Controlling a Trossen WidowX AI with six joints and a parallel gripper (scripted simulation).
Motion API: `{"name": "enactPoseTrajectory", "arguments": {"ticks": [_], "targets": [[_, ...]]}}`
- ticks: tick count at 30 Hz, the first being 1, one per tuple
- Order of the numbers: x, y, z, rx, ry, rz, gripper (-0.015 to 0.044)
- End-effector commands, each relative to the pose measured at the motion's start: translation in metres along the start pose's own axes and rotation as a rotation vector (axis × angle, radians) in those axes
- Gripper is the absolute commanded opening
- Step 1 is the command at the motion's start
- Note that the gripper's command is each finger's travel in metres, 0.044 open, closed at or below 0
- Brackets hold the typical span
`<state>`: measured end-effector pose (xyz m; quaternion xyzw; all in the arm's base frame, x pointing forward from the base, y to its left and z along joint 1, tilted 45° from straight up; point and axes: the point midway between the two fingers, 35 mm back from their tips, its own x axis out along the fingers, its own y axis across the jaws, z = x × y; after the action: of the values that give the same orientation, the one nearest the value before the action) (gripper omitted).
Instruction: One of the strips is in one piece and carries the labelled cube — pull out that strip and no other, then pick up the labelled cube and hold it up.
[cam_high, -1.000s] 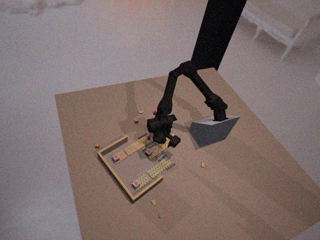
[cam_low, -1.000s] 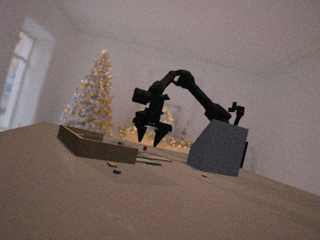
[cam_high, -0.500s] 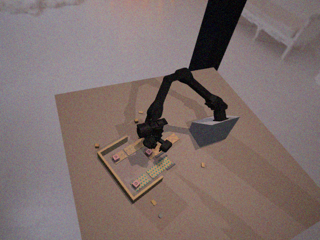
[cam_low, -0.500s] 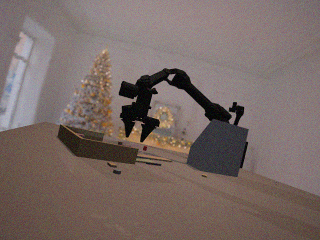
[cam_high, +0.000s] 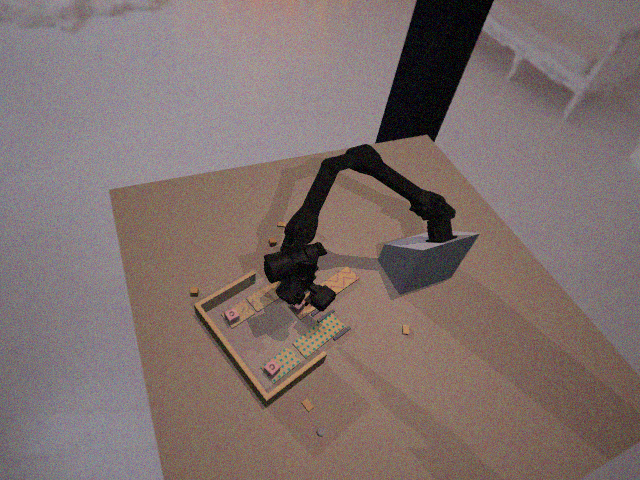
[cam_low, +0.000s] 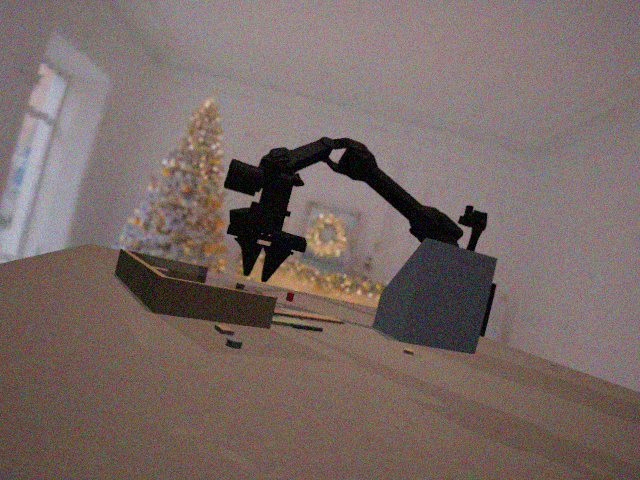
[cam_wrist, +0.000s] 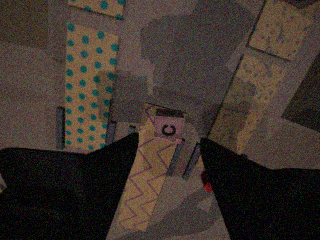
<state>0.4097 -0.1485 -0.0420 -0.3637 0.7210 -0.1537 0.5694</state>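
A zigzag strip (cam_high: 343, 279) (cam_wrist: 145, 185) looks unbroken and carries a pink cube (cam_wrist: 169, 129) marked "C" near its far end. A dotted strip (cam_high: 323, 333) (cam_wrist: 90, 85) has a gap across it; a pink labelled cube (cam_high: 271, 367) sits on its far piece. A speckled strip (cam_high: 263, 298) (cam_wrist: 255, 100) is also in two pieces, with a pink labelled cube (cam_high: 231, 315) on the far one. My gripper (cam_low: 255, 277) (cam_wrist: 169, 139) is open and empty, above the zigzag strip. In the wrist view its fingertips appear on either side of that strip's cube. The arm hides part of this strip in the top view.
A low wooden wall (cam_high: 232, 351) (cam_low: 211, 302) encloses the far ends of the strips on three sides. Grey guide rails (cam_wrist: 60, 127) flank the strips. A red piece (cam_low: 290, 297) (cam_wrist: 207, 182) stands near the right finger. Small blocks (cam_high: 194, 291) (cam_high: 405, 329) (cam_high: 307, 404) lie outside the wall.
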Motion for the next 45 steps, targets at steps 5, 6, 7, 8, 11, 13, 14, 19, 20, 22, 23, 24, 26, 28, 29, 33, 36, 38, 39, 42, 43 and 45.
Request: {"name": "enactPoseTrajectory", "arguments": {"ticks": [5,6,7,8,11,13,14,19,20,22,23,24,26,28,29,33,36,38,39,42,43,45], "targets": [[0.016,-0.001,-0.001,-0.001,0.007,0.001,0.025],[0.017,-0.001,-0.001,-0.001,0.007,0.001,0.025],[0.019,-0.001,-0.001,-0.001,0.007,0.001,0.025],[0.021,-0.001,-0.001,-0.001,0.007,0.001,0.025],[0.026,-0.001,-0.001,-0.001,0.008,0.0,0.025],[0.029,-0.001,-0.001,-0.001,0.008,0.0,0.025],[0.03,-0.001,-0.001,-0.001,0.008,0.0,0.025],[0.039,-0.001,-0.002,-0.001,0.008,0.0,0.025],[0.04,-0.001,-0.002,-0.001,0.008,-0.001,0.025],[0.044,-0.001,-0.002,-0.001,0.008,-0.001,0.025],[0.045,-0.001,-0.002,-0.001,0.009,-0.001,0.025],[0.047,-0.001,-0.002,-0.001,0.009,-0.001,0.025],[0.049,-0.001,-0.002,-0.001,0.009,-0.001,0.025],[0.049,-0.001,-0.002,-0.001,0.009,-0.001,0.025],[0.049,-0.001,-0.002,-0.001,0.009,-0.001,0.025],[0.047,0.0,-0.001,0.002,0.003,0.0,0.0224],[0.047,0.0,-0.001,0.002,0.003,0.0,0.0145],[0.047,0.0,-0.001,0.002,0.003,0.0,0.0132],[0.047,0.0,-0.001,0.002,0.003,0.0,0.0125],[0.047,0.0,-0.001,0.002,0.003,0.0,0.0105],[0.047,0.0,-0.001,0.002,0.003,0.0,0.0079],[0.046,0.0,-0.001,0.002,0.003,0.001,0.0026]]}}
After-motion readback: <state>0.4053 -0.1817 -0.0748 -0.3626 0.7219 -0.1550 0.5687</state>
